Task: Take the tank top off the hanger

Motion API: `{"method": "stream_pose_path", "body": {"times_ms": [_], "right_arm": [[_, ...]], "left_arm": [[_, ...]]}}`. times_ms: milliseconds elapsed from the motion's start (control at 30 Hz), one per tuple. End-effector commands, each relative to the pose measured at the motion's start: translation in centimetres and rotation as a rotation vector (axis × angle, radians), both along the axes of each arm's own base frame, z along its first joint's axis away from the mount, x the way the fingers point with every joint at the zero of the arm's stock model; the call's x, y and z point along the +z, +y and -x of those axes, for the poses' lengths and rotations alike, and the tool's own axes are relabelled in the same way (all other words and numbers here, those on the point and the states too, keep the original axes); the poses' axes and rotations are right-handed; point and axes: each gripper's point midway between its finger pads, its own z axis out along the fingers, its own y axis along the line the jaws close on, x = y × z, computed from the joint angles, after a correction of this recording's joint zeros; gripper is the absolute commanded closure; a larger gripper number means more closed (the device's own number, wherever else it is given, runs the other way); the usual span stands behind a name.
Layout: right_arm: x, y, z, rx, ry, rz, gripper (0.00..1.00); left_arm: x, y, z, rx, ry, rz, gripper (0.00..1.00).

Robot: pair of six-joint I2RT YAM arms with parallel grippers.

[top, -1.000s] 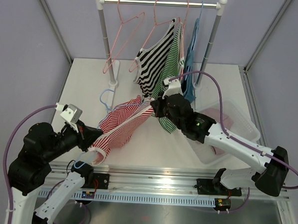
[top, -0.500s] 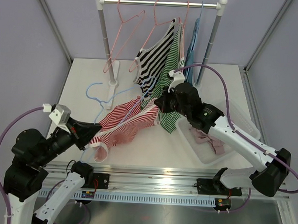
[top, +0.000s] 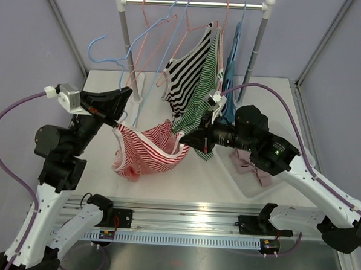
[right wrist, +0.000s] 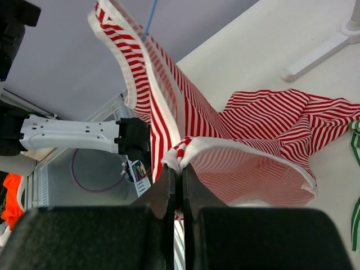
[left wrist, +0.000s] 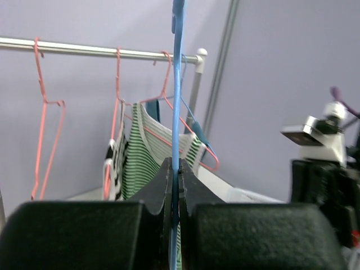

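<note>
While raised at ten o'clock, left tool (left wrist: 175,169): clenched on blue hanger (left wrist: 178,84)
right tool (right wrist: 179,169): gripping red-striped tank top (right wrist: 253,118)

Four tank tops (top: 149,151), five hangers (left wrist: 178,84), one bin (top: 253,190).

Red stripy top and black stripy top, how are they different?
The red-striped top sags low over the table, pinched in the right gripper's jaws; the black-striped top hangs high on the rail. The red-striped top is bunched up; the black-striped top hangs smooth. Both are sleeveless tops with white stripes.
</note>
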Motion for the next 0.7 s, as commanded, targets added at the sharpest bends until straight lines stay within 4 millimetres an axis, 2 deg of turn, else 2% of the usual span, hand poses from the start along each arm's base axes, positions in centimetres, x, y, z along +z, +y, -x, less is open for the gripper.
{"method": "stream_pose_path", "body": {"times_ms": [0,133,200,233,333,467,500,533,567,600,633,667], "right_arm": [[0.9,-0.5,1.3,0.041,-0.04,-0.003,1.0],[0.2,-1.9,-0.5,-0.099,-0.081,0.055,1.0],[-0.8,-2.5,-0.8,-0.136,-0.082,0.105,1.0],[-1.7,-2.6,-1.0,-0.153,-0.08,0.133,1.0],[-4.0,-2.0,-1.0,-0.148,-0.059,0.179,1.0],[-7.2,-1.2,-0.9,-0.152,-0.019,0.233,1.0],[-7.8,-0.8,-1.1,-0.156,-0.014,0.238,0.96],[-8.9,-0.7,-1.2,-0.159,-0.002,0.254,0.89],[-9.4,-0.5,-1.3,-0.16,0.009,0.256,0.75],[-10.0,0.0,-1.5,-0.158,0.013,0.262,0.46],[-10.4,0.1,-1.7,-0.164,0.02,0.272,0.24],[-10.7,0.1,-2.0,-0.183,0.022,0.28,0.08]], "left_arm": [[5.9,1.6,-0.6,0.099,-0.235,0.11,1.0],[5.4,1.8,-2.4,0.151,-0.247,0.113,1.0],[4.9,3.0,-4.1,0.235,-0.159,0.121,1.0],[4.3,2.9,-5.0,0.251,-0.119,0.094,1.0],[2.1,3.0,-6.1,0.285,0.004,0.009,1.0],[0.1,4.3,-6.8,0.367,0.08,-0.02,1.0],[0.0,4.3,-6.9,0.37,0.084,-0.025,1.0],[-1.6,4.3,-7.1,0.379,0.141,-0.071,1.0],[-2.4,4.2,-7.5,0.38,0.177,-0.093,1.0],[-3.0,4.3,-7.6,0.384,0.204,-0.106,1.0],[-3.5,4.2,-7.6,0.381,0.224,-0.117,1.0],[-4.5,4.2,-7.6,0.377,0.255,-0.139,1.0]]}}
